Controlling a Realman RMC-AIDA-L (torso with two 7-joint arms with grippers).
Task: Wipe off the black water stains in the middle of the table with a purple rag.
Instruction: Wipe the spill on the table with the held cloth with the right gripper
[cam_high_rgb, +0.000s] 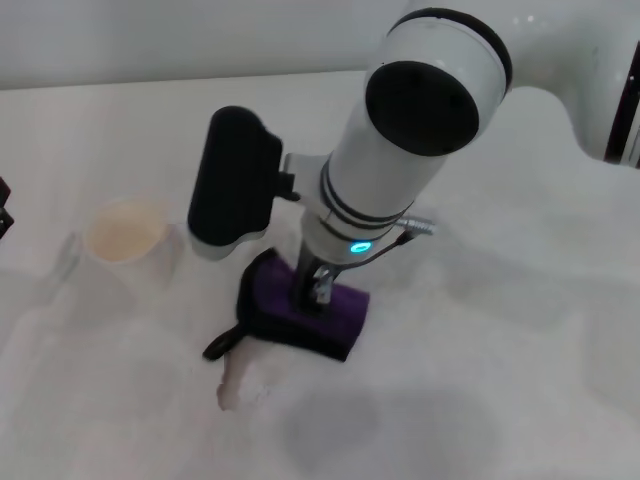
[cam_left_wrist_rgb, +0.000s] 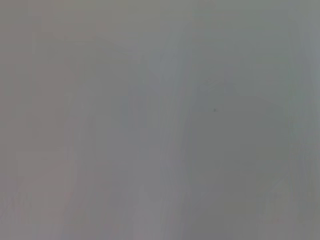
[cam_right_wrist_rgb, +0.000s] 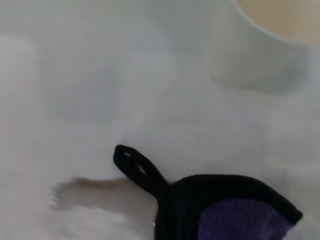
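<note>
The purple rag (cam_high_rgb: 335, 312) lies flat on the white table (cam_high_rgb: 520, 330) near its middle. Its black edging and short black loop (cam_high_rgb: 222, 343) point toward the front left. My right gripper (cam_high_rgb: 316, 287) comes straight down from the big white arm and is shut on the rag's top, pressing it to the table. The right wrist view shows the rag's corner (cam_right_wrist_rgb: 240, 220) and its loop (cam_right_wrist_rgb: 137, 167). A brownish water stain shows by the loop in the head view and the right wrist view. A dark sliver of my left gripper (cam_high_rgb: 4, 208) sits at the left edge.
A white paper cup (cam_high_rgb: 125, 238) with a cream inside stands upright left of the rag, and it also appears in the right wrist view (cam_right_wrist_rgb: 260, 45). Faint grey smudges (cam_high_rgb: 400, 425) mark the tabletop in front. The left wrist view shows only a blank grey surface.
</note>
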